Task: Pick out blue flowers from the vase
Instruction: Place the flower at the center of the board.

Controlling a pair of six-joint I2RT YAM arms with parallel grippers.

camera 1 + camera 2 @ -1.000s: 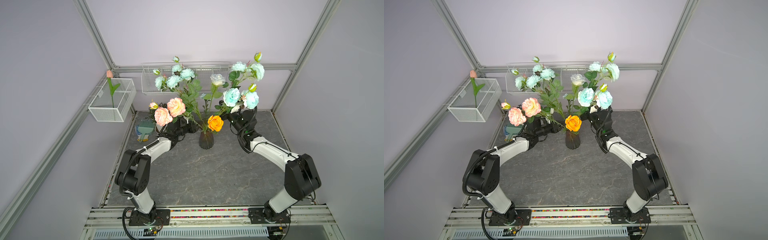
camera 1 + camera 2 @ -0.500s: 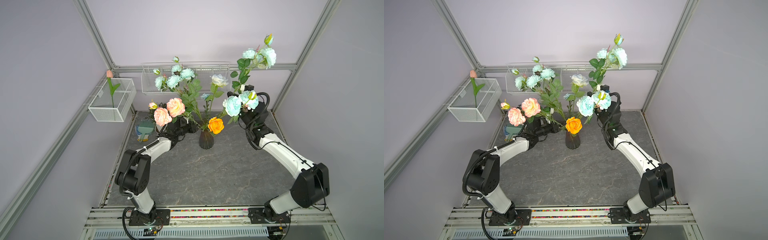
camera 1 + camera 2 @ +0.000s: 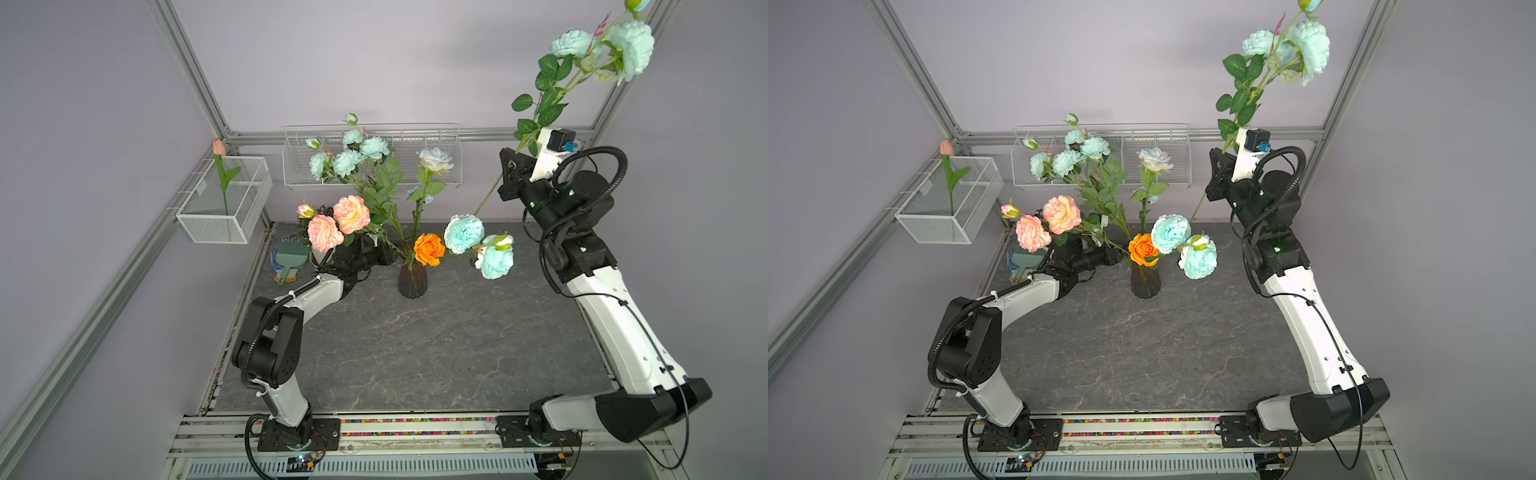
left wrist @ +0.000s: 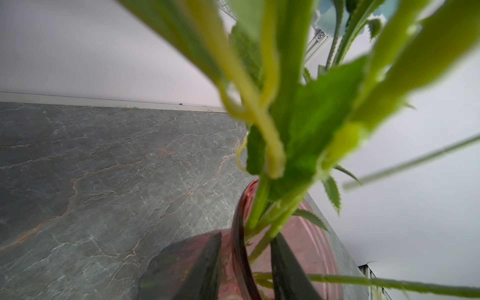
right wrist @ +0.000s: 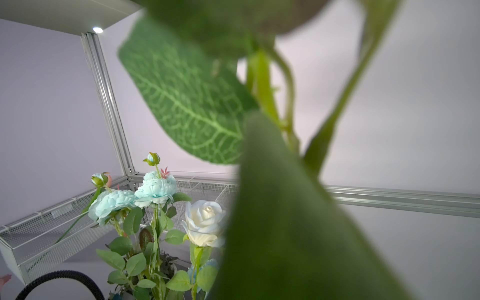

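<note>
Right gripper [image 3: 510, 170], jaws pinched on a blue flower stem [image 3: 549, 68], holds it high above the table's [image 3: 415, 353] right rear corner. The left gripper [image 4: 246, 235] clamps the vase [image 3: 412, 282] rim near the rear edge's middle. A straight lift would likely spare the leaning blue blooms [image 3: 463, 232].

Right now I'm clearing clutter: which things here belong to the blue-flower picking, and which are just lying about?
Job: blue flowers, one stem held up in the right hand; vase; left hand at its rim.
Lying about: orange rose, pink peonies, white rose, tulip basket, green brush.
</note>
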